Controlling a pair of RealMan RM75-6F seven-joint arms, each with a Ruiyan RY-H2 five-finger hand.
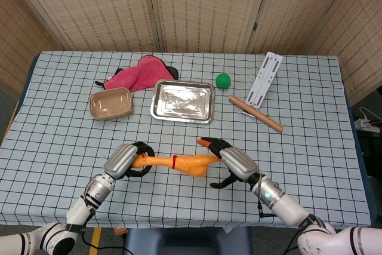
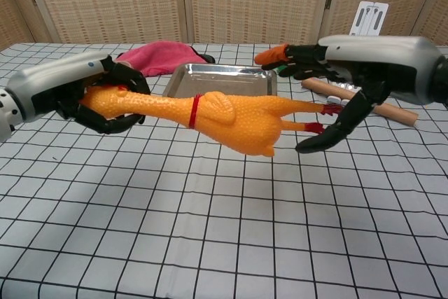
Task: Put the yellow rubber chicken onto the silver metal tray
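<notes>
Left hand [image 2: 105,96] curls its fingers shut in a grip; right hand [image 2: 343,82] spreads fingers apart.

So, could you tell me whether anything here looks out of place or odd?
Mainly the yellow rubber chicken: it hangs stretched above the table, gripped at its head end by the left hand, while the right hand is spread open around its feet.

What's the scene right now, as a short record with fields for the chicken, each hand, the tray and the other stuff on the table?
chicken: yellow rubber chicken, lifted above the table, lying roughly level
left hand: left hand grips the neck end
right hand: right hand at the feet end, fingers spread; grip unclear
tray: silver metal tray, nothing in it
other: pink cloth, tan bowl, green ball, wooden rod, white strip
</notes>
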